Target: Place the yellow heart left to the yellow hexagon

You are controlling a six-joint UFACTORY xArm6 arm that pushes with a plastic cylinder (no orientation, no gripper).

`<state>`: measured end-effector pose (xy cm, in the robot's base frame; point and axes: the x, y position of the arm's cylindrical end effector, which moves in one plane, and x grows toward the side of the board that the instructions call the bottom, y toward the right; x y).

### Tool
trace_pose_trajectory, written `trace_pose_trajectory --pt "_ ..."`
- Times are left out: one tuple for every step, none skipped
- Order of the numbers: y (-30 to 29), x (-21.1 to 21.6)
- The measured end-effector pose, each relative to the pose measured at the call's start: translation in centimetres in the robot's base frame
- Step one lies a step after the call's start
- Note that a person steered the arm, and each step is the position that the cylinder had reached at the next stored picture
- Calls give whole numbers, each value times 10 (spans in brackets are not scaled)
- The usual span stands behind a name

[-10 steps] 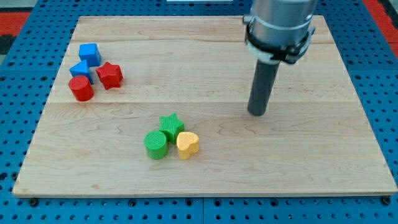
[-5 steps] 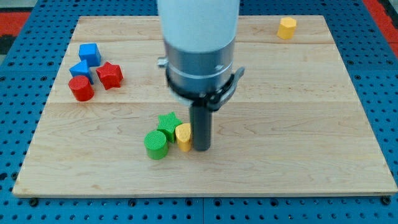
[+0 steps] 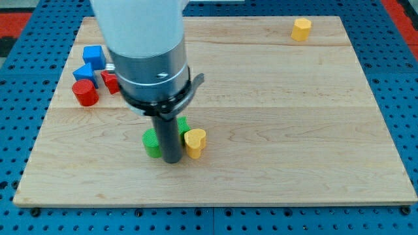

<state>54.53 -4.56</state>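
Though the yellow heart (image 3: 194, 141) sits right beside my tip (image 3: 173, 160), on its view-right side and seemingly touching the rod, the job looks barely begun: the yellow hexagon (image 3: 301, 29) lies well apart, far toward the view's top right, and the heart must yet travel to its left. The arm carries no claw, only a rod, so nothing spreads or pinches. Counting in the single camera view: two yellow blocks; two green blocks (image 3: 151, 143) partly hidden behind the rod; two blue blocks (image 3: 93, 56); two red blocks (image 3: 85, 93), up-left of my tip.
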Motion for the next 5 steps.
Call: trace_pose_trajectory --pt "55 -13" --pt "87 -52" --pt "99 -101" --pt "75 -143" --pt "60 -135"
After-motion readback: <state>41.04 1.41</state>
